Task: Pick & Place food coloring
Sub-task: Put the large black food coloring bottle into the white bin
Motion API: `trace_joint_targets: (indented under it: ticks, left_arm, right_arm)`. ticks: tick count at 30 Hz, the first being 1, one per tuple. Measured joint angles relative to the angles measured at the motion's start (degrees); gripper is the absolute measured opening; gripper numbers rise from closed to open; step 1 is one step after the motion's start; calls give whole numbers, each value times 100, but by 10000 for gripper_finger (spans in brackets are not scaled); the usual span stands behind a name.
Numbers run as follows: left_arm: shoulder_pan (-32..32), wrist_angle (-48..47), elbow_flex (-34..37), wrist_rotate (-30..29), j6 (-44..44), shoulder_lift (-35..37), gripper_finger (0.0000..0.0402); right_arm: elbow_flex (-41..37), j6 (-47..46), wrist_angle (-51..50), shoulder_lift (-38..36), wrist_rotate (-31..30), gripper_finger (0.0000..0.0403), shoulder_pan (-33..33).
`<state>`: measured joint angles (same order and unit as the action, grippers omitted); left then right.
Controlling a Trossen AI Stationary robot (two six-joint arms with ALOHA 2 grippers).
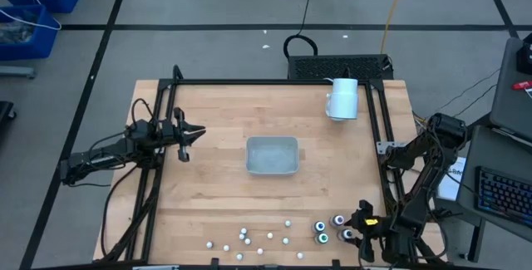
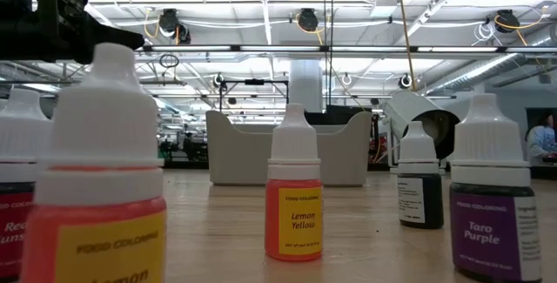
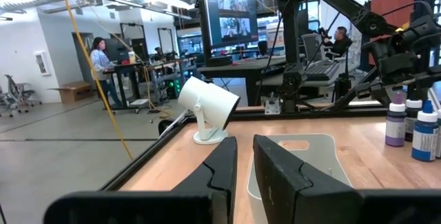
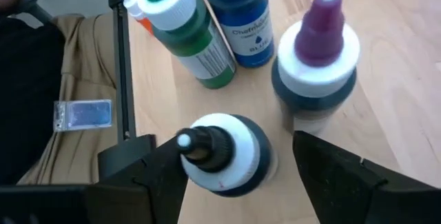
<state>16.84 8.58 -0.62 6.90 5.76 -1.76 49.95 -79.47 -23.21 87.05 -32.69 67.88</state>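
Note:
Four food coloring bottles with white caps stand together near the table's near right corner (image 1: 330, 228). Several tiny bottles (image 1: 249, 238) are scattered along the near edge; the low view shows them upright, among them a Lemon Yellow one (image 2: 293, 205). My right gripper (image 1: 359, 230) (image 4: 234, 148) slants down over the group, open, its fingers on either side of a dark-tipped bottle (image 4: 222, 156). I cannot tell whether a finger touches it. The purple (image 4: 317, 55), blue (image 4: 241, 17) and green (image 4: 180, 27) bottles stand just beyond. My left gripper (image 1: 191, 133) (image 3: 245, 165) waits at the table's left with a narrow, empty gap.
A pale grey tray (image 1: 272, 167) sits at the table's middle. A white mug-like cylinder (image 1: 342, 98) stands at the far right. A black frame rail (image 4: 122, 65) runs close beside the right gripper at the table's edge. People work at desks in the room beyond (image 3: 100, 55).

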Motion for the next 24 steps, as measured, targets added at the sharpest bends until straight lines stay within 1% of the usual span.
trace_joint_targets:
  ticks: [5,16,24]
  left_arm:
    - [0,5,0,0,0,0,58]
    - [0,15,0,0,0,0,58]
    - [-1,22,0,0,0,0,58]
  right_arm:
    - [0,271,203,-7,-7,242,0]
    - [2,484,171,-22,-32,242,-2]
    - [2,582,20,-264,-39,242,-5]
